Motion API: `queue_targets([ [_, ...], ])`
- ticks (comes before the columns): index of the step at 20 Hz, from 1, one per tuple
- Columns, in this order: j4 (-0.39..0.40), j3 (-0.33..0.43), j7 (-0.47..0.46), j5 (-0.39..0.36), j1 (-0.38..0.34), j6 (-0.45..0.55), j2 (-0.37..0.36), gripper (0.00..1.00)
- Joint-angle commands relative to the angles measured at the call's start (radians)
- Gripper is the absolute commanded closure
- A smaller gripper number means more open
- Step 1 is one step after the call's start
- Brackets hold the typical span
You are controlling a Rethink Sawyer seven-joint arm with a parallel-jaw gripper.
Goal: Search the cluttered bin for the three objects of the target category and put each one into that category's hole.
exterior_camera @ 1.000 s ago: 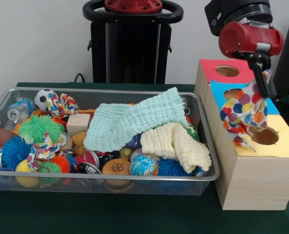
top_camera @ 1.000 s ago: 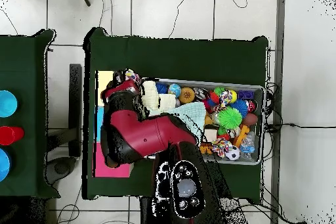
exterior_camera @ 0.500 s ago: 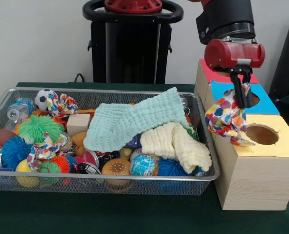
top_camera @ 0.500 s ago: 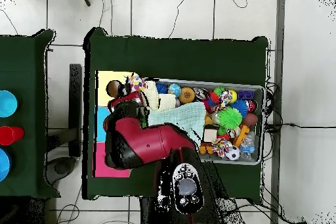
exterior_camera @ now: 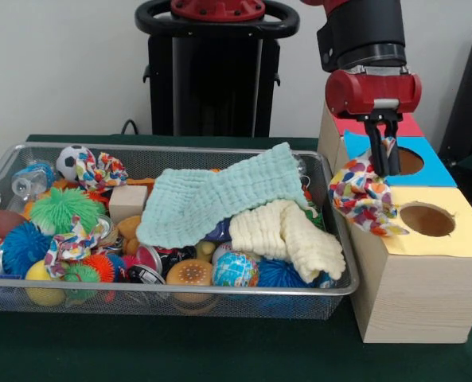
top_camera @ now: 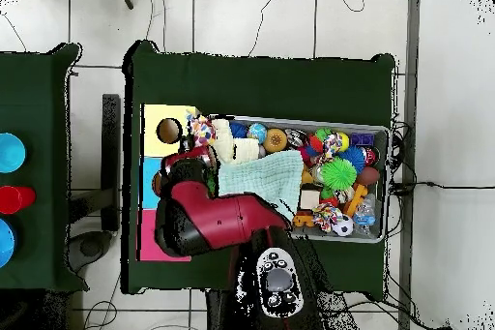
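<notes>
Green table, and my gripper (exterior_camera: 383, 163) is pinching a floppy polka-dot cloth scrunchie (exterior_camera: 363, 197) by its top fold, light and limp, dangling beside the yellow hole (exterior_camera: 427, 219).

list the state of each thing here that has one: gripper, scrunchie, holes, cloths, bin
gripper: shut on scrunchie, hanging over the box edge nearest the bin
scrunchie: held, dangling beside the yellow hole, not in it
yellow hole: open, nothing in it
blue hole: open, partly hidden by the gripper
green cloth: draped loose over the toys
cream cloth: crumpled, sagging toward the bin's rim
bin: full, cluttered
</notes>
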Motion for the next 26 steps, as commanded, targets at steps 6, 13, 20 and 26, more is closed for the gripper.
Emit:
queue_targets([
  [6,0.066,0.059,0.282,0.174,0.051,0.032,-0.023,1.0],
  [13,0.061,0.086,0.269,0.202,0.056,0.028,-0.027,1.0],
  [20,0.094,0.128,0.278,0.195,0.02,0.033,-0.022,1.0],
  [26,0.121,0.18,0.289,0.173,-0.016,0.01,-0.015,1.0],
])
